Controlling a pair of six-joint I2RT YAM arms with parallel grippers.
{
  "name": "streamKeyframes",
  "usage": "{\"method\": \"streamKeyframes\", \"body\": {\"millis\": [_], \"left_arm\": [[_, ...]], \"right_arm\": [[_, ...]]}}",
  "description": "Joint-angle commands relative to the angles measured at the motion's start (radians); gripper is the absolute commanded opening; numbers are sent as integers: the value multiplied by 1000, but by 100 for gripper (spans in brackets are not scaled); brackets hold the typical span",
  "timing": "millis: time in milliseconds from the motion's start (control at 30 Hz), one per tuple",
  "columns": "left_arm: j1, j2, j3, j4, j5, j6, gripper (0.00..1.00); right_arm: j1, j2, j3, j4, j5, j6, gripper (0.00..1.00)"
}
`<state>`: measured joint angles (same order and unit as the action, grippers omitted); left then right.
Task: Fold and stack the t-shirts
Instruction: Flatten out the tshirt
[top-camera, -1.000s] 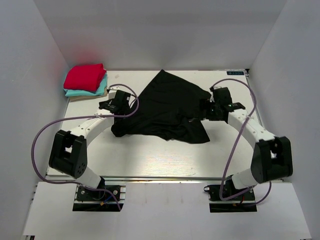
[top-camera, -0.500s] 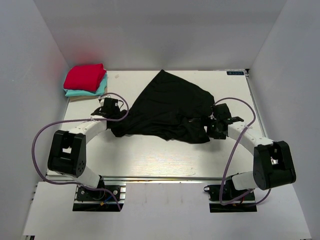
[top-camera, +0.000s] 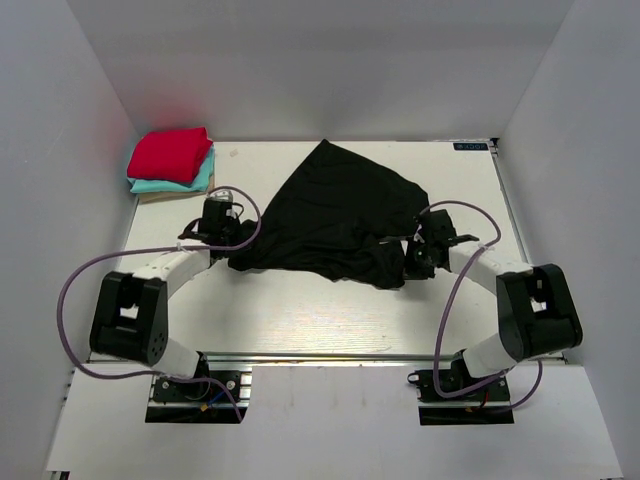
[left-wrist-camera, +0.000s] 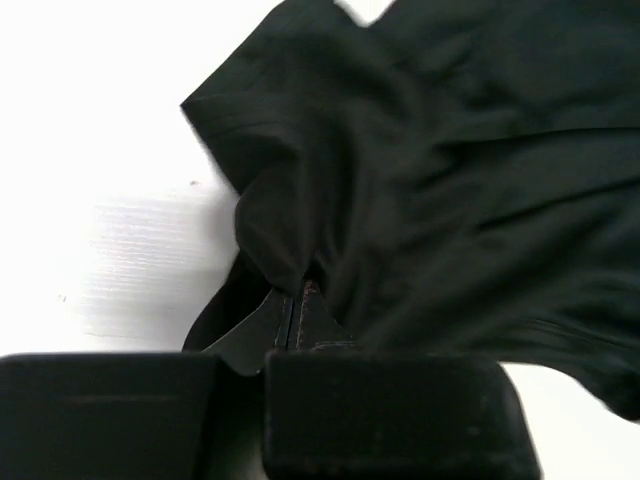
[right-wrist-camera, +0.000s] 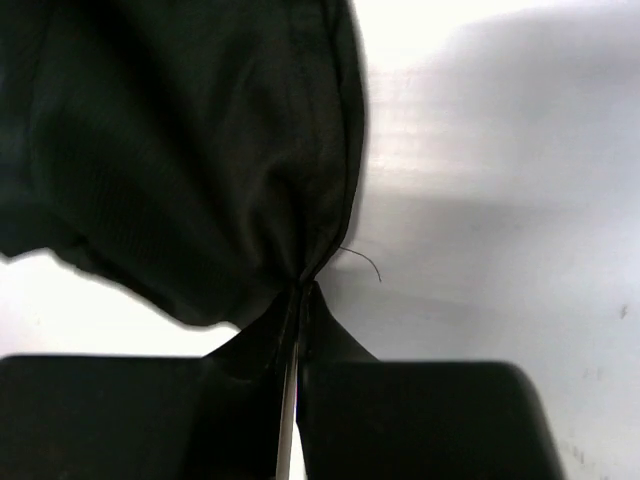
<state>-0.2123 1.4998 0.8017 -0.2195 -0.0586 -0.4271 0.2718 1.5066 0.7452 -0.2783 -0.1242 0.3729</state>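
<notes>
Both arms had drawn back toward their bases over the last second, and the black t-shirt bunched slightly along its near hem. The left gripper was pinched tight on a fold at the shirt's left edge, and the right gripper clamped a gathered pleat at its right edge. The matte, creased cloth lay as a rough triangle mid-table, its peak near the far edge. A broad strip of the glossy white table lay bare between the hem and the bases. In the far left corner, well apart from the shirt, sat 3 folded rectangles: red t-shirt over teal t-shirt over tan t-shirt.
</notes>
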Motion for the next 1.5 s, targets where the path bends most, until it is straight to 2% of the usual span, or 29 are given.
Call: {"method": "streamKeyframes", "body": {"millis": [0,167,200,267,367,400,467,567,667,767,800,833,867,900,933,967,1000,1033,1100,1133,1167,1200,1233,1267,1367,1400,1433,1467], "left_arm": [[4,-137,14,33,75,-1,0],[4,-240,65,-47,46,-41,0],[4,-263,91,-60,31,-56,0],[4,-279,128,-124,-13,-73,0],[4,-302,195,-199,-81,-96,0],[4,-302,217,-211,-101,-96,0],[4,-311,241,-242,-161,-96,0],[4,-322,283,-299,-216,-116,0],[4,-322,283,-333,-243,-127,0],[4,-312,283,-408,-317,-160,0],[4,-303,283,-426,-349,-198,0],[4,-303,283,-475,-366,-219,0],[4,-303,271,-487,-385,-228,0],[4,-303,260,-497,-403,-266,0],[4,-317,217,-497,-420,-295,0],[4,-328,196,-497,-420,-314,0],[13,-349,179,-497,-431,-314,0],[13,-358,159,-553,-455,-361,10],[13,-378,139,-589,-518,-421,15],[13,-389,139,-589,-518,-421,29],[13,-401,139,-589,-508,-421,46],[13,-401,139,-575,-507,-421,84],[13,-401,158,-575,-507,-421,99],[13,-401,171,-587,-507,-421,100],[13,-391,211,-615,-509,-430,100],[13,-391,221,-601,-492,-417,100],[13,-391,212,-575,-468,-397,100],[13,-391,203,-537,-392,-331,100]], "right_arm": [[7,-110,8,-28,-61,-3,0],[0,-357,106,-169,-40,-6,0],[0,-417,173,-195,-26,20,0],[1,-431,230,-358,24,46,0],[-3,-437,422,-579,11,78,0],[-3,-456,513,-605,-1,77,0],[-5,-468,568,-698,-70,78,0],[-5,-465,713,-842,-95,101,0],[-6,-467,738,-933,-130,103,0],[-3,-503,631,-958,-199,132,0],[-3,-513,453,-954,-288,135,0],[-2,-529,392,-954,-325,133,0],[1,-548,200,-935,-365,130,0],[3,-578,130,-886,-490,141,0],[6,-597,65,-818,-527,144,0],[6,-626,-83,-799,-578,159,0],[6,-629,-104,-779,-589,149,0],[6,-626,-112,-785,-566,138,7],[7,-612,-61,-791,-497,95,19],[9,-608,-22,-786,-452,89,39],[7,-586,27,-777,-440,58,52],[7,-577,48,-748,-433,49,66],[9,-556,65,-712,-414,37,77],[9,-546,107,-670,-408,25,90],[6,-473,170,-602,-355,-31,90],[9,-438,183,-582,-294,-40,90],[7,-428,192,-555,-267,-35,90],[9,-416,198,-448,-224,-37,90]]}}
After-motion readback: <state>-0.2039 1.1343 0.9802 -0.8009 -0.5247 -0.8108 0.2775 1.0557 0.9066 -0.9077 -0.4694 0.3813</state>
